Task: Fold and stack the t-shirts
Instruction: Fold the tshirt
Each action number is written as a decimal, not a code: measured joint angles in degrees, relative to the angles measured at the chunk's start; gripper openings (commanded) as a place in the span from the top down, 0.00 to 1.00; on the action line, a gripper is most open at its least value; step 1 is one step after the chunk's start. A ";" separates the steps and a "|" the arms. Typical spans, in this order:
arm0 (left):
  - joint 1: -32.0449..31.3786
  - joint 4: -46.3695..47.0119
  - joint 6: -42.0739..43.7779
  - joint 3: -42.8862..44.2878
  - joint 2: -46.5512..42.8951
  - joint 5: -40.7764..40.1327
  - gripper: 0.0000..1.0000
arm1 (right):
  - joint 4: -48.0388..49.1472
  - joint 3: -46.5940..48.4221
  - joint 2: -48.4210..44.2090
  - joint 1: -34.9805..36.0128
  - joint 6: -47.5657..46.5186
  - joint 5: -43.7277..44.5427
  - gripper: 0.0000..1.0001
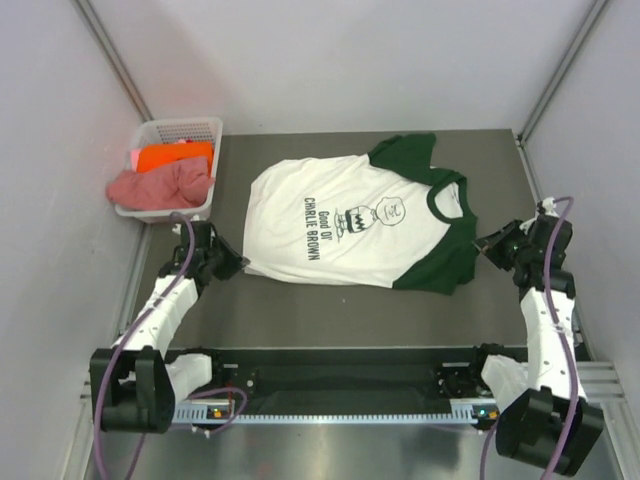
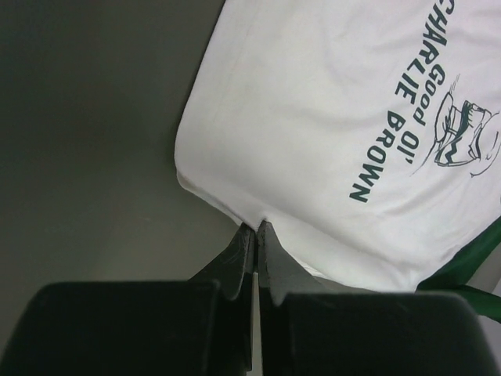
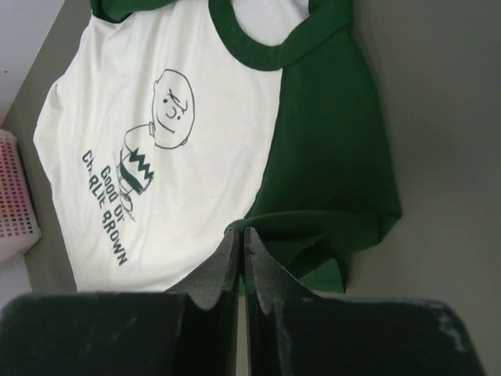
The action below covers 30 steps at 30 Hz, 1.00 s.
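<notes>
Top view: the white t-shirt (image 1: 335, 220) is spread out, print side up, its near side held up by both tools, in the middle of the dark desk (image 1: 330, 315). Its green collar points to the right and its hem to the left. One green sleeve lies on the far side, the other on the near side, and the near one is creased at its edge. We read the lettering as "Good Ol' Charlie Brown", with the cartoon figure beside it.

Far left corner: the white lattice basket (image 1: 182, 123) holds the orange t-shirt (image 1: 175, 156). The pink t-shirt (image 1: 160, 186) is bunched in front of it and hangs over the near rim. Basket and white t-shirt are apart.

Left tool (image 2: 256, 228): the fingers are pressed together with no gap between them. The tips meet the white hem near its near-left corner, and the hem puckers slightly there. The cloth is pinched between them.

Right tool (image 3: 239, 232): the fingers are pressed together and pinch the cloth of the near green sleeve. In the wrist view the tips sit by the near green sleeve, where it joins the white body. In the top view the tool is just beside that sleeve, on its right.
</notes>
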 measured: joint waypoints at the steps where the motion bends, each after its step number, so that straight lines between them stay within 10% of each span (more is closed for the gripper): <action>1: 0.00 -0.04 0.02 0.59 0.79 0.00 1.00 | 0.33 0.59 1.20 0.79 0.02 0.68 1.00; 30: 0.02 6.21 -2.89 18.21 25.33 -3.06 1.00 | 4.37 32.28 37.38 10.86 -0.04 14.58 1.00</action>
